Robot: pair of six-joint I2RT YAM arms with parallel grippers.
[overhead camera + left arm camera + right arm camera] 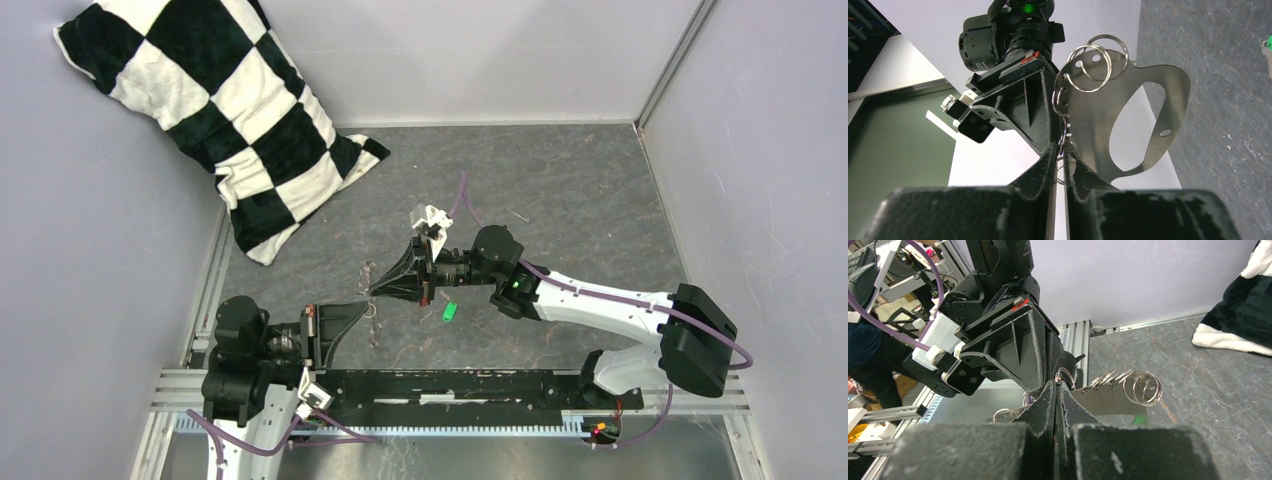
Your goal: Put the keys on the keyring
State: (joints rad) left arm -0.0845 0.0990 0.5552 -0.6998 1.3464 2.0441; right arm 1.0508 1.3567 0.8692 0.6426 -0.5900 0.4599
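Observation:
The keyring (pixel 1175 95) is a flat silvery loop with small wire rings (pixel 1093 65) strung along one edge, held up in the air between my two arms. My right gripper (pixel 1056 385) is shut on one of those rings, and the loop's plate (pixel 1108 401) juts out to its right. Facing it tip to tip, my left gripper (pixel 1061 150) has its jaws drawn in to a narrow slit around a small ring at the loop's edge. A key with a green head (pixel 449 312) lies on the table below the right gripper (pixel 378 290), also at the edge of the left wrist view (pixel 1268 44).
A black and white checked pillow (pixel 220 110) leans in the far left corner. Grey walls close the table on three sides. An aluminium rail (pixel 480 385) runs along the near edge between the arm bases.

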